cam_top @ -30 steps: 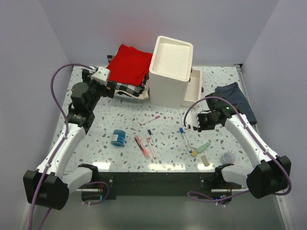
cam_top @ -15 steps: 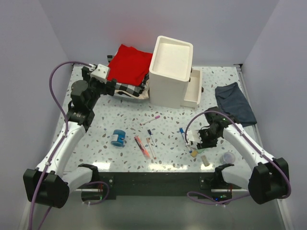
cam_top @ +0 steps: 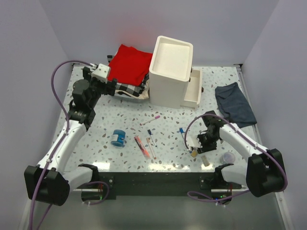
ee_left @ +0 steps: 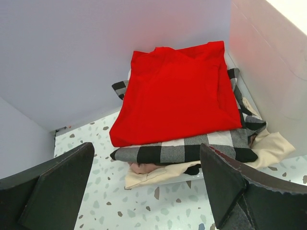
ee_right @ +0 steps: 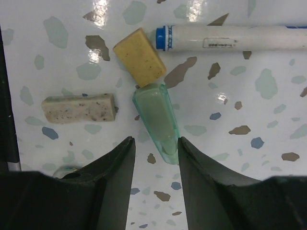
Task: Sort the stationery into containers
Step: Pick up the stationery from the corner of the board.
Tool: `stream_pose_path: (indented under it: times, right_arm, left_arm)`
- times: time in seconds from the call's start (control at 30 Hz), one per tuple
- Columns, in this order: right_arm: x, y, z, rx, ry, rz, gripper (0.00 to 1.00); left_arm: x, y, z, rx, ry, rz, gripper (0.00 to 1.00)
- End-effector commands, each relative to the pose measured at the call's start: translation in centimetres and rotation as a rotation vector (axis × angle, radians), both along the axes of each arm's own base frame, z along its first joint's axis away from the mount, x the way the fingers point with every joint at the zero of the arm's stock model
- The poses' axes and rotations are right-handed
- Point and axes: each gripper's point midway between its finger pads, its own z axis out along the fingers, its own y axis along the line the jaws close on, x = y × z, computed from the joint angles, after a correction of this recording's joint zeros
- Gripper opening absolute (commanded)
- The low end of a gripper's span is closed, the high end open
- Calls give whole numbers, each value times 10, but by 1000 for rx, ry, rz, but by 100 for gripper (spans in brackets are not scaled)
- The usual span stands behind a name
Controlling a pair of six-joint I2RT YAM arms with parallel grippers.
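Note:
The green tube [ee_right: 156, 117] lies on the table with its near end between the open fingers of my right gripper [ee_right: 156, 143], close to the right finger and not pinched. Beside it lie a yellow eraser [ee_right: 139, 56], a speckled beige eraser [ee_right: 79, 107] and a white pen with a blue band [ee_right: 230, 38]. In the top view my right gripper [cam_top: 201, 146] is low over this cluster. A blue tape roll [cam_top: 118, 137], an orange-red marker [cam_top: 140, 146] and thin pens [cam_top: 151, 120] lie mid-table. The white drawer unit [cam_top: 170, 72] has one drawer [cam_top: 193, 91] pulled out. My left gripper [cam_top: 112, 86] hangs wide open, holding nothing.
A stack of red and checked cloths [ee_left: 177, 91] lies in front of my left gripper [ee_left: 146, 153], against the drawer unit's left side. A dark blue-grey cloth [cam_top: 235, 103] lies at the right edge. A translucent small cup [cam_top: 229, 157] stands near the front right.
My right gripper has travelled from near the pulled-out drawer toward the front edge, come down over the green tube, and its jaws have widened. The left arm has barely moved.

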Motion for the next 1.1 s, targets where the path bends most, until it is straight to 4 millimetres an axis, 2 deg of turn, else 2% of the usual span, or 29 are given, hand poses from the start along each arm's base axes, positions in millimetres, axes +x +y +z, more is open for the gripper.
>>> stream_pose_path:
  times: [0.0,0.23,0.4,0.43,0.47,0.53,0.57,0.63,0.67,0.73,0.77,0.83,0.87,0.9,0.93,0.97,1.0,1.03,1.07]
  right_arm:
    - [-4,-2,-10,-11,-8,51,46]
    - [-1,-5,-28,-23,-18,31,47]
    - [1,-5,-37,-33,-3,1,44]
    - [1,-5,-38,-34,2,-3,40]
    - [3,-4,-37,-34,0,-9,28]
    - [5,-4,-34,-36,7,-42,19]
    - [8,-1,-27,-27,6,-54,12]
    - [16,3,-11,0,-28,-113,6]
    - [27,7,5,23,-63,-142,3]
    - [36,17,30,92,-98,-236,1]
    - [53,24,52,135,-144,-280,0]
    - [66,34,74,217,-139,-434,0]
    - [88,37,97,274,-188,-503,0]
    - [96,39,105,319,-161,-644,0]
    - [106,44,105,356,-111,-712,0]
    - [128,39,126,412,-132,-798,0]
    - [138,40,132,455,-73,-944,0]
    - [146,43,136,505,-4,-1010,0]
    - [171,32,142,544,25,-1113,0]
  left_arm:
    - [5,5,20,-15,-62,22,96]
    - [7,5,17,-14,-48,20,96]
    - [9,2,18,-23,-49,7,96]
    - [9,2,19,-22,-51,5,96]
    - [9,1,18,-22,-46,1,96]
    - [10,0,20,-24,-47,-4,96]
    - [10,0,20,-23,-47,-7,96]
    - [10,0,23,-18,-58,-7,96]
    - [10,-1,24,-19,-61,-13,96]
    - [11,-2,27,-16,-72,-20,96]
    - [11,-3,29,-14,-78,-24,96]
    - [13,-5,34,-19,-87,-32,96]
    - [13,-7,35,-25,-86,-44,96]
    - [13,-9,38,-38,-89,-53,96]
    - [12,-12,38,-51,-84,-61,96]
    - [12,-15,39,-67,-79,-76,95]
    - [13,-19,38,-109,-56,-87,95]
    - [13,-23,36,-132,-42,-105,96]
    - [12,-31,37,-151,-32,-142,95]
